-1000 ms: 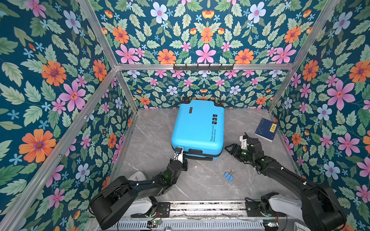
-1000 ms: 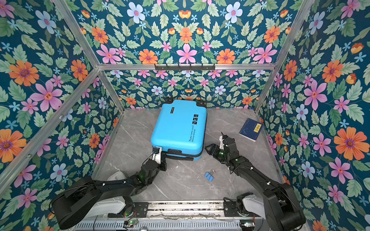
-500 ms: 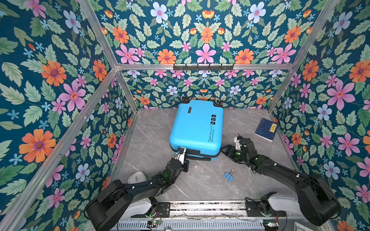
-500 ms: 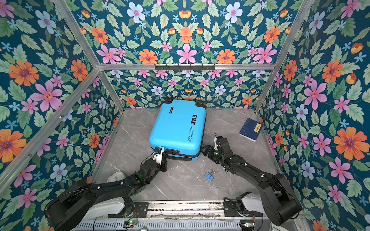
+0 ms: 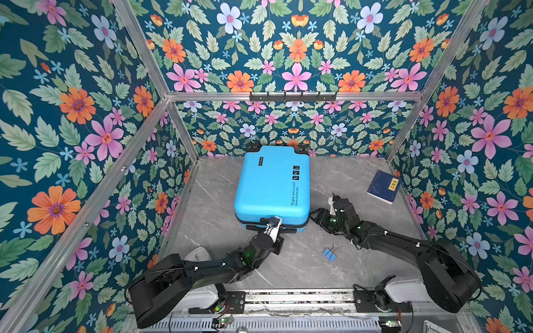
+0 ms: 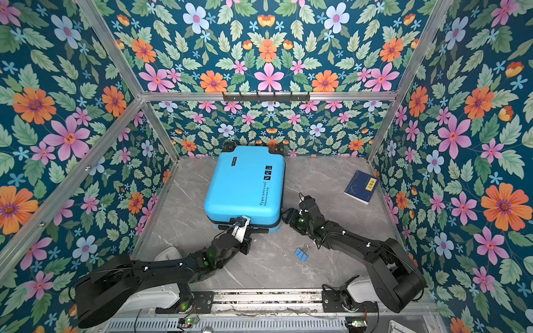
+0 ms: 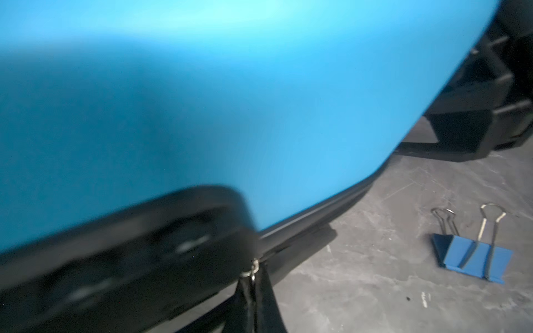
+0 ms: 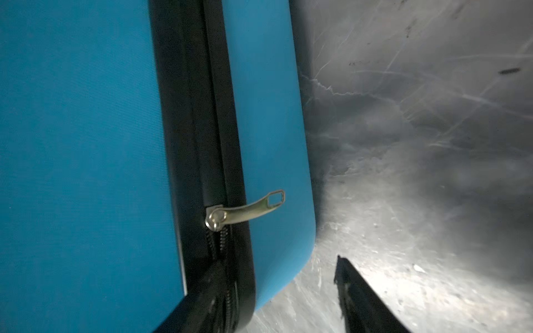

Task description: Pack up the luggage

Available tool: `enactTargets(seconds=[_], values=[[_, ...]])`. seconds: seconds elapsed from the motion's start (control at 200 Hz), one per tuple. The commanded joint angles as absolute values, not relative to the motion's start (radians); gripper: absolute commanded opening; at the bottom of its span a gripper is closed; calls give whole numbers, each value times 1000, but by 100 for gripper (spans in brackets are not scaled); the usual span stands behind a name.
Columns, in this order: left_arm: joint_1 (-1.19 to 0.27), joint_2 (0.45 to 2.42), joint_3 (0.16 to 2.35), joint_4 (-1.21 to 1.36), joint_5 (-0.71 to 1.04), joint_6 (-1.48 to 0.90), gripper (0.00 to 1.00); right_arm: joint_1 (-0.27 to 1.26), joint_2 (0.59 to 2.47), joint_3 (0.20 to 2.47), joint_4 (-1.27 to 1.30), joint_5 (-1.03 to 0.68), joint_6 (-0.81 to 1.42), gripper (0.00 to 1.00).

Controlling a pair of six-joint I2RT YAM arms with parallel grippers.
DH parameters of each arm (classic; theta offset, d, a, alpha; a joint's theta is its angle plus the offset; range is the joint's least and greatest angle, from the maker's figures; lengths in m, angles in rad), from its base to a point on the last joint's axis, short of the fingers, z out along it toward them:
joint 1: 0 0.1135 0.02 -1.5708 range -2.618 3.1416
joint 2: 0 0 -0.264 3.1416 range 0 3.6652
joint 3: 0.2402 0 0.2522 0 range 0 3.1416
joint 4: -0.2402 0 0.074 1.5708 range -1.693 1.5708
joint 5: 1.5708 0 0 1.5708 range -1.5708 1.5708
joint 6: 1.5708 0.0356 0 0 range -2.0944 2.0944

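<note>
Sky-blue luggage (image 5: 272, 184) lies flat on the table (image 5: 346, 178), long axis running away from the left gripper (image 7: 253, 281), which clenches a zipper pull (image 7: 253, 266) at its near edge, while the right gripper (image 5: 316, 215) gapes empty beside the free zipper pull (image 8: 245, 212) at its right corner.

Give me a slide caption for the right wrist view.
Silver zipper pull sticking out from the black seam of the blue luggage.

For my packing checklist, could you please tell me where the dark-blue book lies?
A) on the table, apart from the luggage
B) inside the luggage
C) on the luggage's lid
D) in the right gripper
A: in both top views the book lies flat on the table, well apart from the closed luggage.
</note>
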State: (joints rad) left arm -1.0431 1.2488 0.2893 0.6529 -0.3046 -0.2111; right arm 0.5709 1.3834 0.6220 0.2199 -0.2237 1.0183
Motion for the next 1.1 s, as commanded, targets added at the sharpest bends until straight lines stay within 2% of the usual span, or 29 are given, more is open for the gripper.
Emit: enactTargets(seconds=[0.0, 0.53, 0.825, 0.87, 0.925, 0.97, 1.025, 1.095], values=[[-1080, 1298, 330, 854, -256, -201, 0, 587, 1406, 637, 285, -218, 1051, 62], [-1130, 1550, 521, 968, -204, -195, 0, 601, 1400, 620, 296, -200, 1071, 61], [-1135, 1594, 558, 986, -205, -209, 0, 621, 1410, 620, 299, -183, 1073, 61], [-1136, 1585, 548, 984, -216, -217, 13, 622, 1402, 621, 288, -177, 1067, 61], [-1136, 1563, 531, 970, -235, -224, 35, 621, 1388, 624, 271, -161, 1061, 62], [-1136, 1539, 515, 948, -249, -234, 49, 618, 1376, 627, 249, -152, 1049, 63], [-1135, 1501, 499, 902, -264, -243, 58, 613, 1361, 634, 221, -148, 1030, 66], [-1136, 1441, 472, 839, -272, -256, 61, 600, 1342, 640, 184, -146, 1006, 71]])
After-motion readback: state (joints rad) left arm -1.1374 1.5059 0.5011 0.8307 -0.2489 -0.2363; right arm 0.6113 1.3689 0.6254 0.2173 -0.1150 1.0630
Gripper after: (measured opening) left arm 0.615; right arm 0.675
